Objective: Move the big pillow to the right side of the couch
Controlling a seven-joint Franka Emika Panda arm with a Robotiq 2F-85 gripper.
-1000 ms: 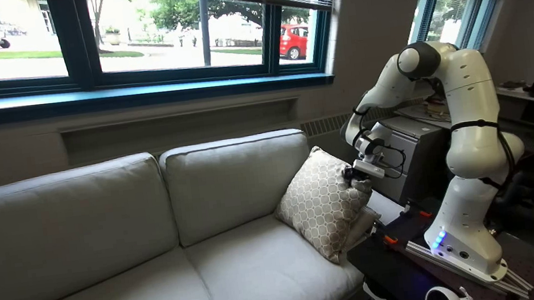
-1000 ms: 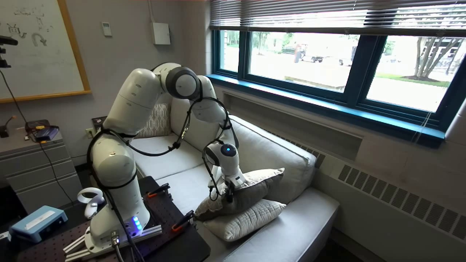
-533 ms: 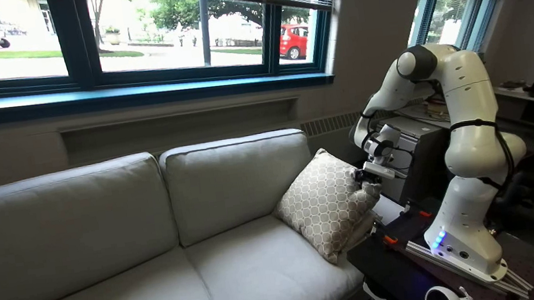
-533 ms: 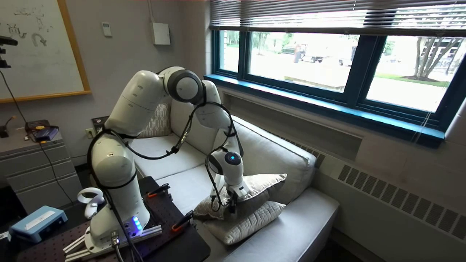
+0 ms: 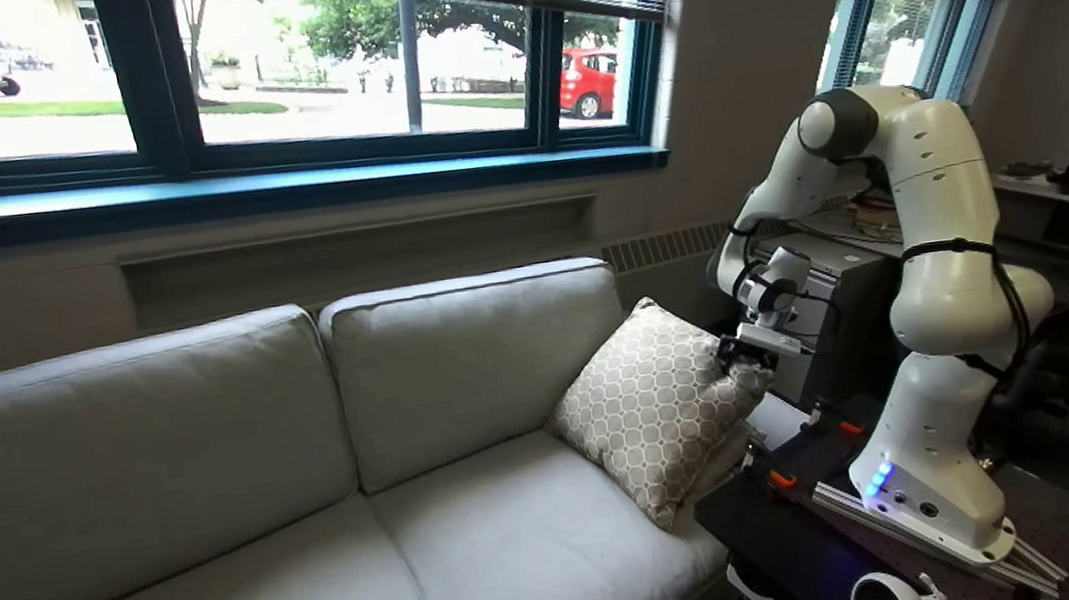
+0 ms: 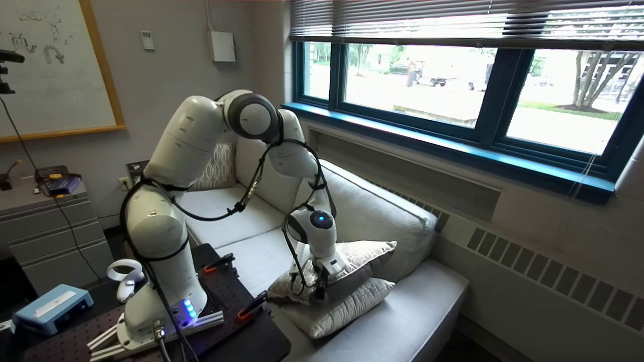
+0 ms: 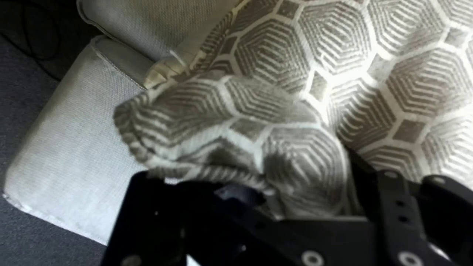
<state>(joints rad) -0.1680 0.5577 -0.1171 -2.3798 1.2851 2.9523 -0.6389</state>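
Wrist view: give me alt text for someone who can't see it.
The big pillow, lattice-patterned, fills the upper right, one corner bunched between the spread jaws of the black gripper along the bottom. The pale couch shows at left, dark floor beyond.

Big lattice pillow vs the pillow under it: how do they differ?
Cover: the big pillow has a pale lattice on tan; the lower pillow shows pale, ribbed fabric, no lattice in view.
Position: the big pillow is tilted on top; the lower pillow is beneath it, partly hidden.
Size: the big pillow looks larger than the lower pillow, though overlap hides part.
Shared: both are at the same end of the couch.
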